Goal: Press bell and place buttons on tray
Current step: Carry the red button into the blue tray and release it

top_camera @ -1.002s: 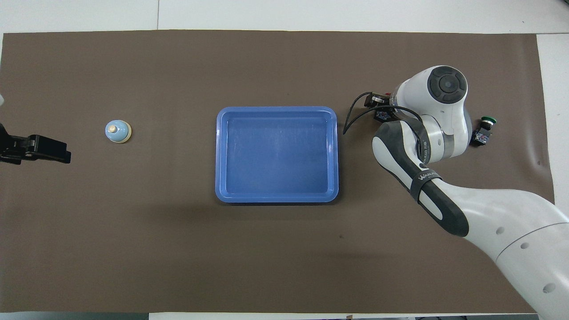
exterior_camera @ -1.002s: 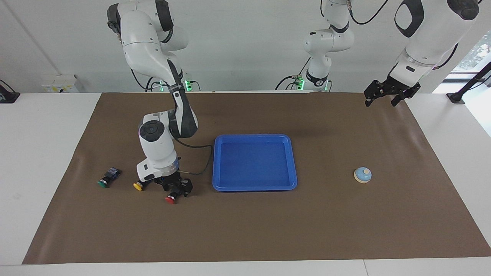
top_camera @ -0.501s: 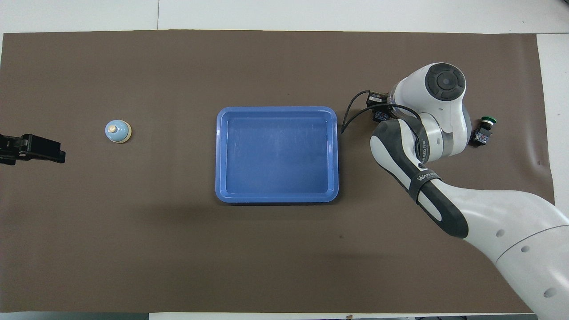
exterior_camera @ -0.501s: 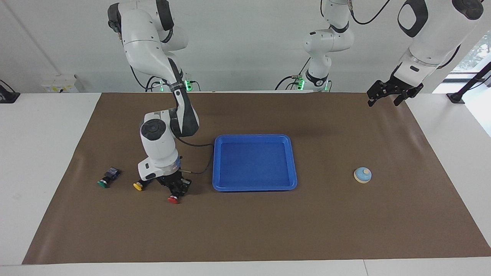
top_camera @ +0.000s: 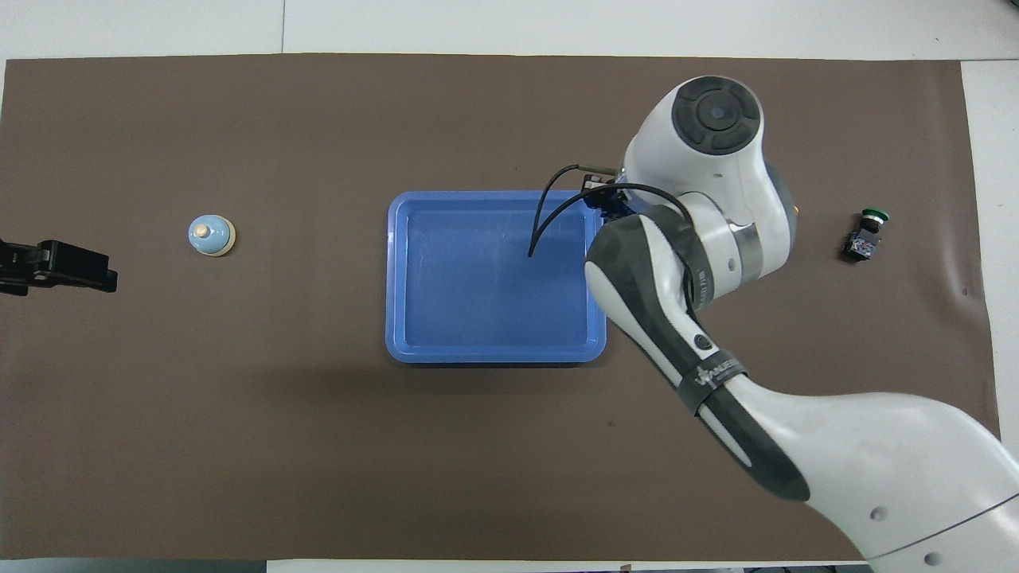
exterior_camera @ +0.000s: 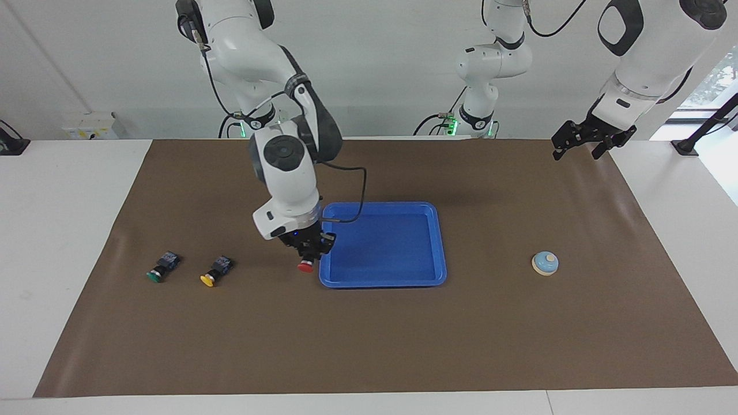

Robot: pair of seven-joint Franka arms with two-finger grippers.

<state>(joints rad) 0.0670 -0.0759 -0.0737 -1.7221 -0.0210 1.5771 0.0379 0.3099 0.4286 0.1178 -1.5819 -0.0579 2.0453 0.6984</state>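
Note that your right pincer [exterior_camera: 307,257] is clamped on the red button [exterior_camera: 305,267], apparently over the blue tray [exterior_camera: 439,242] rim for placement, while the left pincer [exterior_camera: 588,140] waits open above the table edge, well apart from the bell [exterior_camera: 545,263].

Facing and overhead cameras, both high, share the table [exterior_camera: 75,190].

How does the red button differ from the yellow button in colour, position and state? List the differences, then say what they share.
The red button has a red cap; the yellow button has a yellow one. The red button hangs in the shut right gripper, cap downward, beside the tray rim; the yellow button lies free on its side on the mat, nearer the right arm's end. Both have black bodies and round caps.
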